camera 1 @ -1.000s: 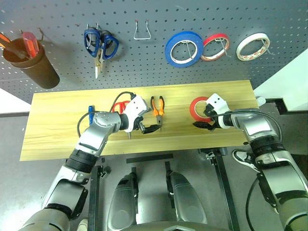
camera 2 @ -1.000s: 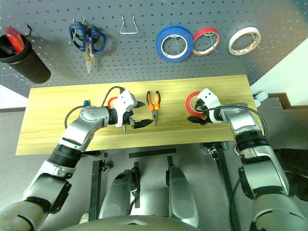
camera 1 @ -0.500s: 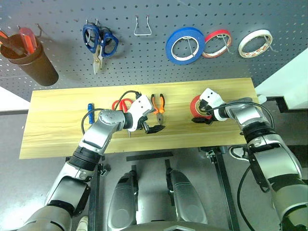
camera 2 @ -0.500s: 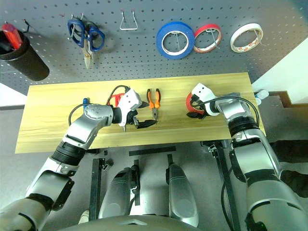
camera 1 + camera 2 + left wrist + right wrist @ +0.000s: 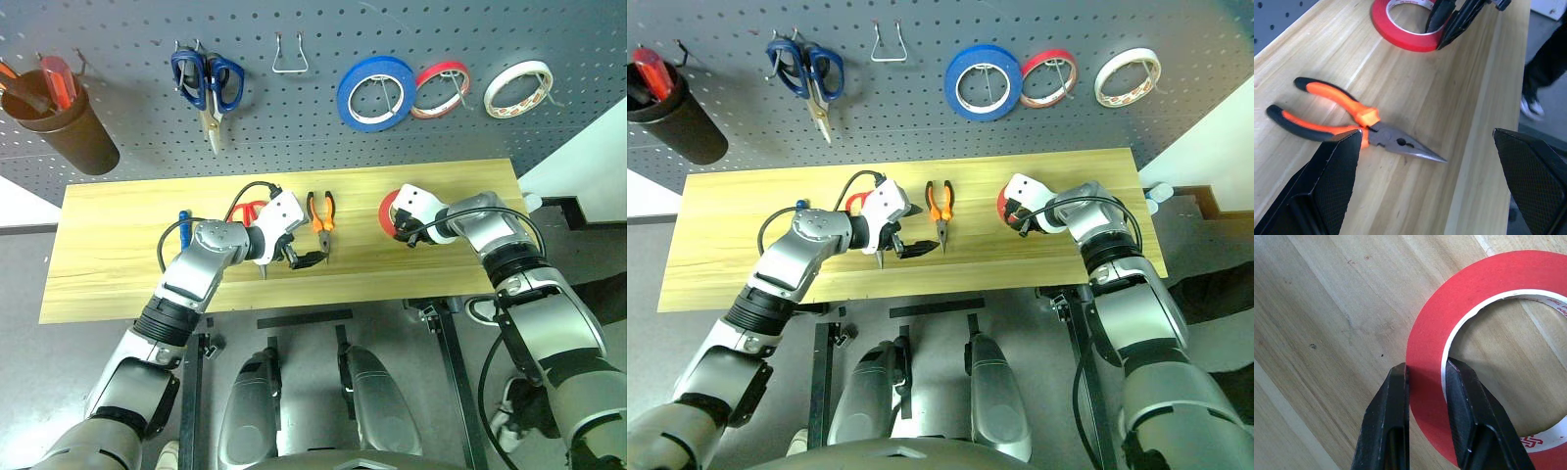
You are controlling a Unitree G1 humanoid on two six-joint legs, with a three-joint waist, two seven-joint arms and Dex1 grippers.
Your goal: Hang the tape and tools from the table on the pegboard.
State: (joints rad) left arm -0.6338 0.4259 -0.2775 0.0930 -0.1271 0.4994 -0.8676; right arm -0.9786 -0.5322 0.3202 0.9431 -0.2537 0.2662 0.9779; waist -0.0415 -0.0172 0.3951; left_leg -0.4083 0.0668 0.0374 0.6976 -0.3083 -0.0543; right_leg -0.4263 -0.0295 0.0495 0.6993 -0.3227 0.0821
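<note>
The red tape (image 5: 1488, 298) lies flat on the right part of the light wooden table (image 5: 118, 255). My right gripper (image 5: 1425, 396) is shut on the ring's wall, one finger outside and one inside. My left gripper (image 5: 1430, 186) hangs open just above the table's middle, pointing at the orange-and-black pliers (image 5: 1361, 122), which lie loose on the wood. Red-handled scissors (image 5: 245, 211) lie half hidden behind the left gripper. A small blue-handled screwdriver (image 5: 183, 230) lies further left. The dark grey pegboard (image 5: 294, 127) rises behind the table.
On the pegboard hang blue-handled scissors (image 5: 204, 83), a bare wire hook (image 5: 288, 59), a blue roll (image 5: 375, 93), a thin red-edged roll (image 5: 441, 88) and a white roll (image 5: 516, 86). A brown cup (image 5: 64, 132) with tools hangs at far left.
My right gripper has rolled over the red tape and closed on its wall; a second ago it stood open beside the roll. The left arm has kept still.
</note>
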